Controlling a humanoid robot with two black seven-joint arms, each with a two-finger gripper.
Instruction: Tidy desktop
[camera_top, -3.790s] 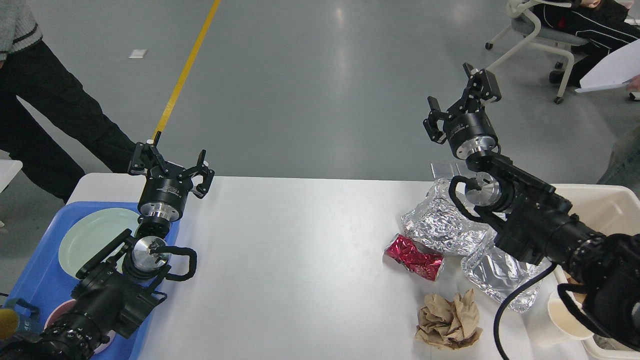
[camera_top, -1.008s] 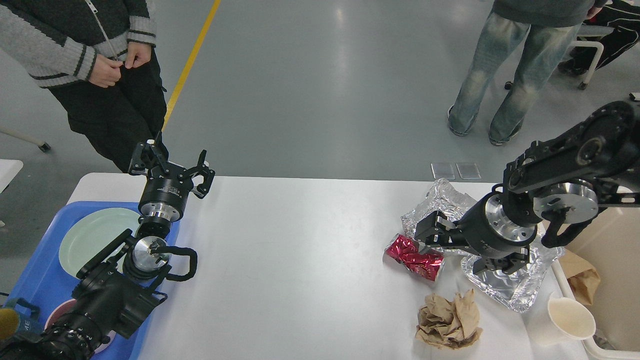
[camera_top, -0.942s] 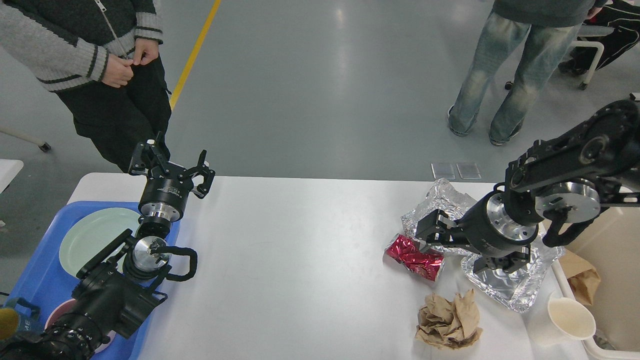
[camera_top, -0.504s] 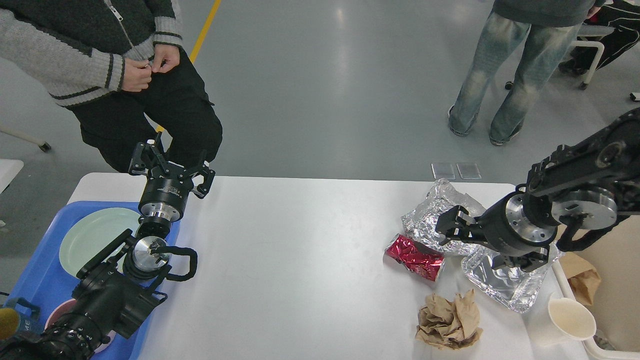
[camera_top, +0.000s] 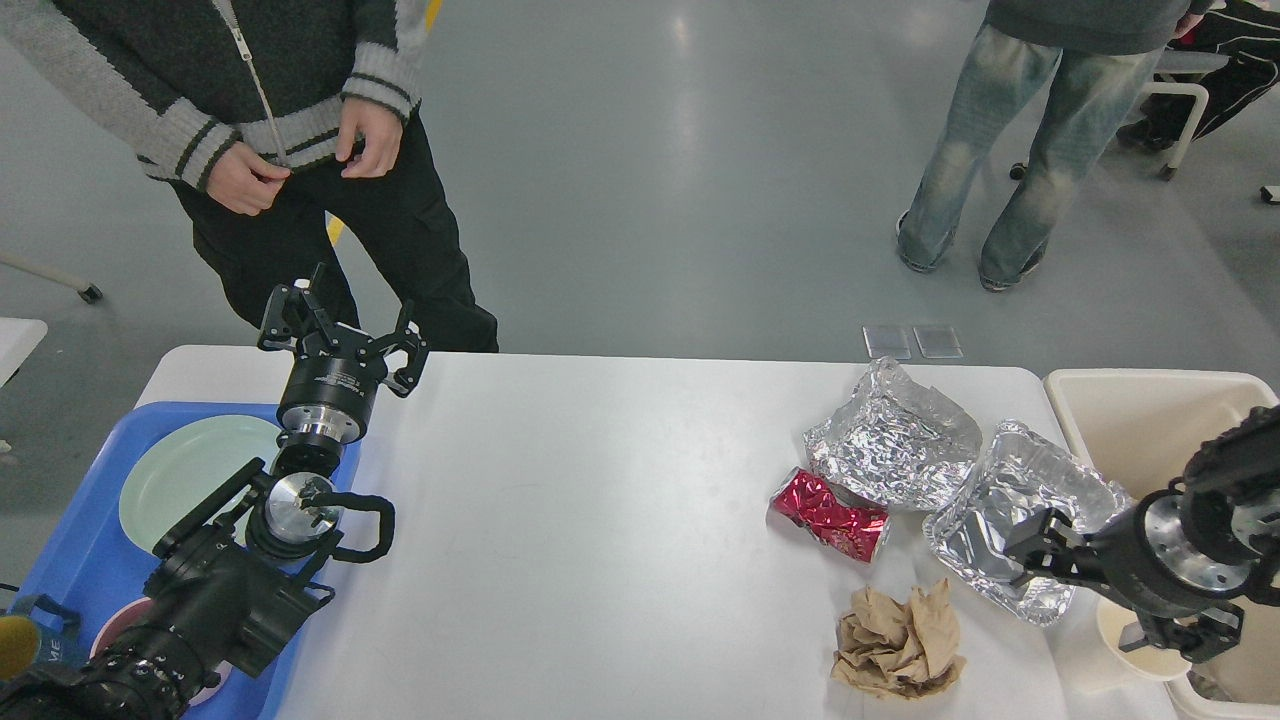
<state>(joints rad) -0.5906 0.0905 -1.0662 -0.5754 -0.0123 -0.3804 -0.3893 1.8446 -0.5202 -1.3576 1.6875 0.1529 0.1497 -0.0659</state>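
Head view: desktop (camera_top: 600, 520) holds two foil pieces (camera_top: 895, 445); both end effectors (camera_top: 342, 335) spread, empty.

**Desk: condition at inspection**

The desk (camera_top: 600, 520) is a large, smooth white rectangular top with rounded corners, lying flat and level across most of the view. Its surface has a dull sheen. The broad middle stretch is bare. Its far edge runs straight from left to right against the grey floor; its near edge passes out of view at the bottom.
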